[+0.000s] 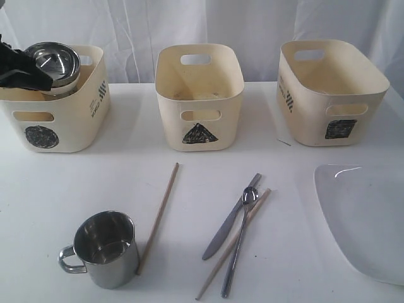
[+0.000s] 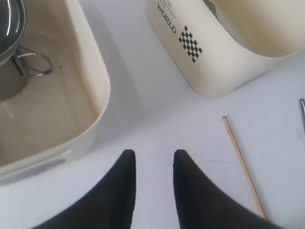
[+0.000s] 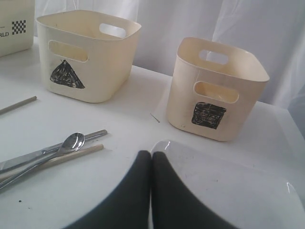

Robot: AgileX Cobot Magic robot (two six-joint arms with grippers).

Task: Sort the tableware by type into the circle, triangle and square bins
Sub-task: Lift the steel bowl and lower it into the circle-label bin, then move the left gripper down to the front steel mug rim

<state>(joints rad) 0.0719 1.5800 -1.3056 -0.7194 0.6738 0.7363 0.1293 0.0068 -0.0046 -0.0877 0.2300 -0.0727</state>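
Observation:
The circle bin [image 1: 69, 120] holds nested steel bowls [image 1: 53, 61]; a mug handle [image 2: 33, 62] shows inside it. My left gripper [image 1: 38, 77] hangs over that bin, open and empty [image 2: 154, 157]. On the table lie a steel mug [image 1: 104, 248], one chopstick [image 1: 159, 216], and a knife [image 1: 230, 218], spoon [image 1: 243, 233] and second chopstick [image 1: 233, 243] lying crossed. The triangle bin [image 1: 199, 95] and square bin [image 1: 331, 88] look empty. My right gripper [image 3: 151, 157] is shut, holding nothing, its tips well above the table. That gripper is out of the exterior view.
White curtains hang behind the three bins. The plate [image 1: 366, 214] runs off the right edge of the exterior view. A small thin sliver [image 1: 283, 142] lies on the table beside the square bin.

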